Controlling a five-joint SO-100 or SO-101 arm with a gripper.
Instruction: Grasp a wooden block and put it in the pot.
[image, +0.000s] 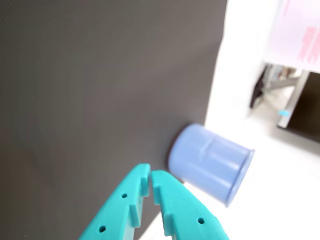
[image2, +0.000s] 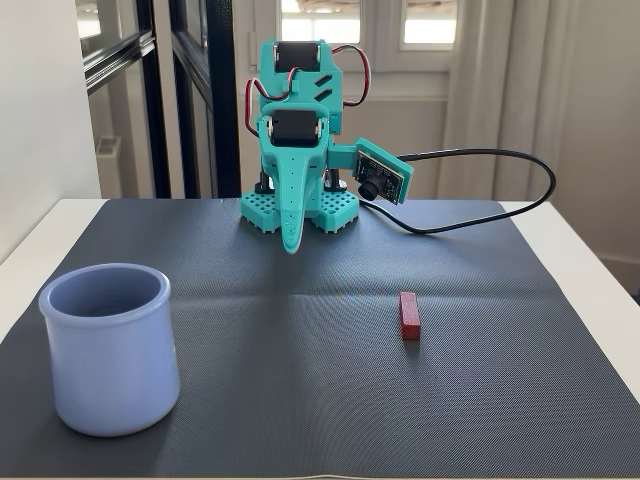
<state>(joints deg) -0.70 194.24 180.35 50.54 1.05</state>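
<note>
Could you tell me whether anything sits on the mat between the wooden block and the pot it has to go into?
Nothing visible does. In the fixed view, the wooden block lies right of centre, the pot stands at the near left, and only bare dark mat lies between them. The hand hangs at the far side.

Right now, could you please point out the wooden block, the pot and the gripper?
wooden block (image2: 409, 315): fixed view, its top face.
pot (image2: 112, 375): fixed view, its front wall.
gripper (image: 151, 174): wrist view, between the closed fingertips.

Open mat (image2: 300, 330) is seen around the wooden block (image2: 409, 315), unobstructed on every side. The pot (image2: 108, 348) stands well apart, near the worktop's front left corner, its mouth uncovered.
</note>
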